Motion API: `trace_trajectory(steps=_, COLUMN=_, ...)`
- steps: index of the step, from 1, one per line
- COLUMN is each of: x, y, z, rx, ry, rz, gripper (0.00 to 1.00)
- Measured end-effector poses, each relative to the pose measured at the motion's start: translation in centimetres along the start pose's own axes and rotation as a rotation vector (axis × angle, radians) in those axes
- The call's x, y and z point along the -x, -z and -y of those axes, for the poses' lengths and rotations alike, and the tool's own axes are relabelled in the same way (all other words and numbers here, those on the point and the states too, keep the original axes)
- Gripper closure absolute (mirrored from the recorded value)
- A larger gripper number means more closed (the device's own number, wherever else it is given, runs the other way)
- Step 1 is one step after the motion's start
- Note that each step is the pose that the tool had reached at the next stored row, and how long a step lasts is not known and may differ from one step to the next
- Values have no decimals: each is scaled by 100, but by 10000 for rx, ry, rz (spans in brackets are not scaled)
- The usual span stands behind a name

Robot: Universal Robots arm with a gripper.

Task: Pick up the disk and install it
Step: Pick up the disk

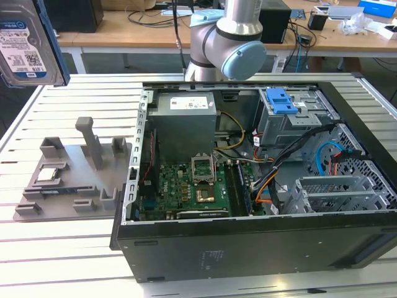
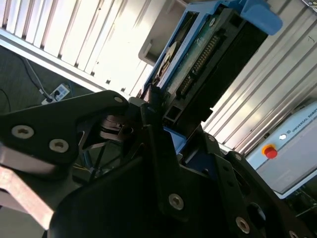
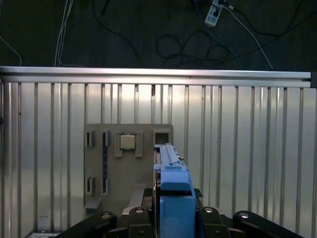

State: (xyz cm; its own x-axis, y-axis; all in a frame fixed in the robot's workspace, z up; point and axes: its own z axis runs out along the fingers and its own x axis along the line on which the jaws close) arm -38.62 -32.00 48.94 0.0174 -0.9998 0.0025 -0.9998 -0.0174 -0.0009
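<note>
The disk (image 1: pixel 26 42), a silver-grey drive with a white-and-blue label in a blue bracket, hangs high above the table at the exterior view's far left. In the first wrist view the disk (image 3: pixel 171 171) shows edge-on, its blue bracket standing up between the black fingers of my gripper (image 3: pixel 171 213). In the second wrist view my gripper (image 2: pixel 163 119) is shut on the near end of the disk (image 2: pixel 208 54), whose connector edge and blue bracket reach away from it.
The open computer case (image 1: pixel 248 248) lies on the slatted table, with a drive cage and blue latch (image 1: pixel 282 100) at its back right. A grey fixture plate (image 1: pixel 68 186) holding a small square chip (image 1: pixel 49 176) sits left of the case. The arm's base (image 1: pixel 226 37) stands behind the case.
</note>
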Motion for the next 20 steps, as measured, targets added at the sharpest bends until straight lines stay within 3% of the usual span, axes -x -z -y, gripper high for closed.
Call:
trace_trajectory(steps=5, x=0, y=119, z=0, rx=1, ry=0, rz=0, gripper=64)
trace_trajectory(steps=8, x=-1, y=280, z=0, rx=-1, ry=0, rz=0, gripper=64)
trace_trajectory(steps=10, x=-1, y=320, z=1, rx=1, ry=1, rz=1, gripper=64)
trace_trajectory(steps=12, x=-2, y=324, z=0, rx=-3, ry=1, rz=85, gripper=64)
trace_trajectory(steps=15, x=-3, y=325, z=1, rx=-2, ry=0, rz=126, gripper=64)
trace_trajectory(steps=18, x=-25, y=325, z=0, rx=-7, ry=0, rz=368, gripper=64)
trace_trajectory(steps=20, x=-26, y=324, z=0, rx=-7, ry=-1, rz=370, gripper=64)
